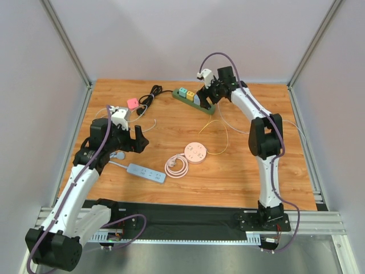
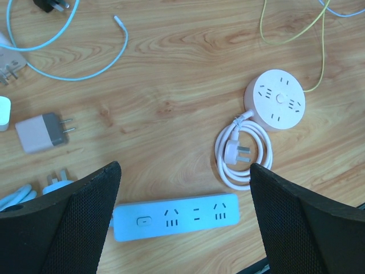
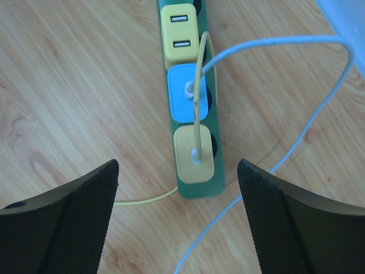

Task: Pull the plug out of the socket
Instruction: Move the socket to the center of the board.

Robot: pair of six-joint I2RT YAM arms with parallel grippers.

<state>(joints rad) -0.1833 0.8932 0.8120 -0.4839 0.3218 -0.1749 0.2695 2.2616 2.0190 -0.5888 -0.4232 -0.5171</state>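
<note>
My right gripper point(image 3: 178, 177) stands wide apart and holds nothing. Its fingers straddle the near end of the green power strip point(image 3: 197, 189), one at 8 o'clock and one at 4 o'clock of the cream plug point(image 3: 195, 151). That plug sits in the end socket with a yellow cable point(image 3: 197, 97) rising from it. A blue plug point(image 3: 177, 108) and a yellow plug point(image 3: 179, 34) follow towards 12 o'clock.

My left gripper point(image 2: 185, 171) is just as wide and empty, hovering over a blue power strip point(image 2: 174, 217).

I judge this to be the approach, with nothing gripped yet. Next I need to come down, close across the cream plug's sides and pull straight up, perhaps with the left arm pinning the strip.

The table point(image 1: 239, 177) is wood-grain board. The green strip lies at its 12 o'clock edge, and plain grey walls point(image 1: 171, 34) stand around it.
</note>
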